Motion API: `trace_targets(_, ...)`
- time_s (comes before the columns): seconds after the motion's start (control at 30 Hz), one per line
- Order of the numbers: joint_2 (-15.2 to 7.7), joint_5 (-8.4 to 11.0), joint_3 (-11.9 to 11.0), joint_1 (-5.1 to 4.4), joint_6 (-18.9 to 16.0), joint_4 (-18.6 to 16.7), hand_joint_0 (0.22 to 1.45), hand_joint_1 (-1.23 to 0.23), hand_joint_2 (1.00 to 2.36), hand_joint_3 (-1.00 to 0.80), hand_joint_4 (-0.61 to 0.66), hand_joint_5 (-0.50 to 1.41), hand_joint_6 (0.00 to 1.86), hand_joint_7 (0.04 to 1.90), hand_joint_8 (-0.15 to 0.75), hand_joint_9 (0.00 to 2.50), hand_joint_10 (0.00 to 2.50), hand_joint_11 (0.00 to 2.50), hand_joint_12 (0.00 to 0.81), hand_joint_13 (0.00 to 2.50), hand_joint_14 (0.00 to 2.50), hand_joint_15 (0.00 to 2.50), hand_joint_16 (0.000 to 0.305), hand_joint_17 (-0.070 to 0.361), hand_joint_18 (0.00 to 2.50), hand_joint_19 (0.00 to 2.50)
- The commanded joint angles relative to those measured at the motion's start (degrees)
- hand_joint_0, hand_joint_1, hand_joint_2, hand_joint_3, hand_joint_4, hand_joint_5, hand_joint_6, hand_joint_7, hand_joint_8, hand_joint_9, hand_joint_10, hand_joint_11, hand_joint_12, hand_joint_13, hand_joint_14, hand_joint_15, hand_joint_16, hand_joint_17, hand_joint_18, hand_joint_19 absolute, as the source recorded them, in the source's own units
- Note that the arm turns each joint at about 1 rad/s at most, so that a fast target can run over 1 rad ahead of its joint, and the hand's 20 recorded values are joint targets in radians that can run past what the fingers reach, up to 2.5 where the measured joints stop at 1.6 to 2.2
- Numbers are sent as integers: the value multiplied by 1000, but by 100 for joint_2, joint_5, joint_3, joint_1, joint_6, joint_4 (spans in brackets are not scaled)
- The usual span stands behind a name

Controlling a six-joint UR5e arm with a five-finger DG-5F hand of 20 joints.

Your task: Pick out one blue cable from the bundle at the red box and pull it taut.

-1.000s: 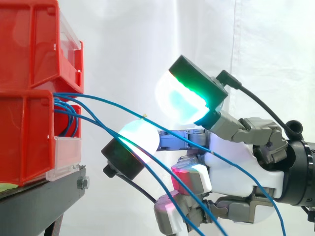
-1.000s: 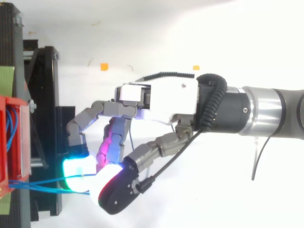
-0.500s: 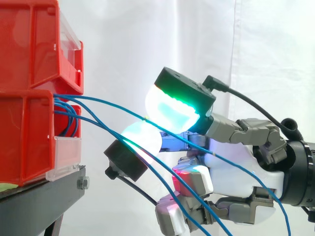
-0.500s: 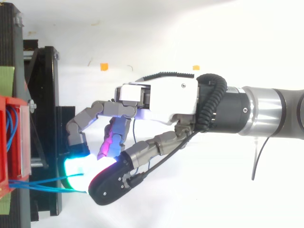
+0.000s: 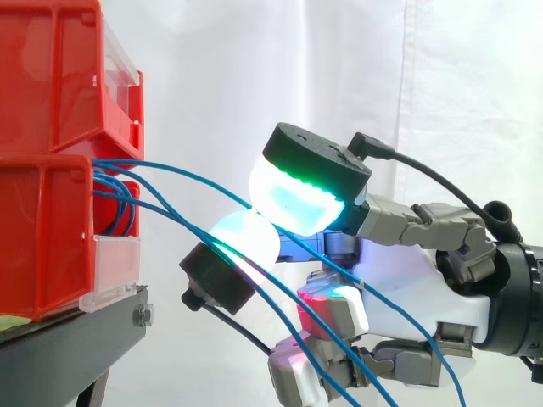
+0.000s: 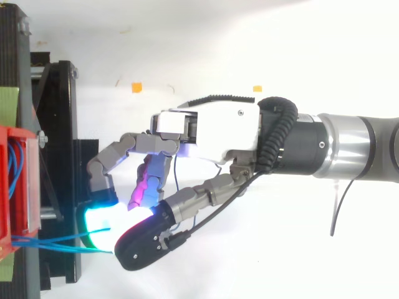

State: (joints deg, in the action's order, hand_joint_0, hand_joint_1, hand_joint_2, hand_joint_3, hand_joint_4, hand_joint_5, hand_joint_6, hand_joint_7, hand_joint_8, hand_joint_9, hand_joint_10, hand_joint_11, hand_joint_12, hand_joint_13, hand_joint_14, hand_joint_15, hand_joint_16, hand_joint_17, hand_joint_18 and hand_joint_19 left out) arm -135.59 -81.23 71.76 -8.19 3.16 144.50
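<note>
Several blue cables [image 5: 114,182] come out of the lower red bin [image 5: 42,237] and sag down to the right. My hand [image 5: 407,288] is just right of the bins, palm facing them. The uppermost blue cable [image 5: 182,174] runs into the gap between a green-glowing pad [image 5: 293,195] above and a cyan-white pad [image 5: 242,242] below, which are closed together on it. Past the pinch it curves down across the palm, still slack. The other cables hang below, in front of the lower curled fingers. From above, my hand [image 6: 212,128] reaches left, its pads meeting over the cables [image 6: 50,240] by the bin [image 6: 9,187].
A second red bin [image 5: 51,76] is stacked on the lower one, both on a black stand [image 5: 76,339]. A clear label holder [image 5: 114,263] sticks out at the lower bin's front. A white curtain hangs behind. The arm [image 6: 349,146] comes in from the right.
The upper green-glowing pad has swung down and left onto the cyan-white pad, closing on the top blue cable. The palm and arm have hardly moved.
</note>
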Motion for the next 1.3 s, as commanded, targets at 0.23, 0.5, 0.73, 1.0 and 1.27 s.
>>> trace_targets(0.23, 296, -16, 66, 2, 88, 703, 607, -698, 1024, -169, 38, -101, 875, 1132, 354, 1410, 24, 594, 459, 1137, 23, 613, 65, 146, 941, 795)
trace_targets(0.5, 920, 300, 822, -51, 123, 993, 611, -685, 1024, -172, 40, -101, 877, 1135, 355, 1408, 21, 584, 465, 1137, 24, 608, 65, 146, 939, 796)
trace_targets(0.73, 1298, 872, 1384, -121, 114, 852, 614, -680, 1023, -178, 29, -102, 879, 1128, 356, 1399, 23, 584, 463, 1137, 24, 614, 65, 147, 940, 786)
trace_targets(1.0, 1289, 1241, 1384, -139, 9, 1054, 617, -674, 1022, -182, 20, -104, 881, 1125, 358, 1390, 24, 588, 464, 1130, 24, 614, 65, 147, 933, 786)
trace_targets(1.27, 1289, 1399, 1384, -191, 0, 1046, 623, -668, 1021, -202, 21, -107, 883, 1114, 354, 1381, 25, 621, 465, 1126, 22, 604, 65, 147, 927, 778)
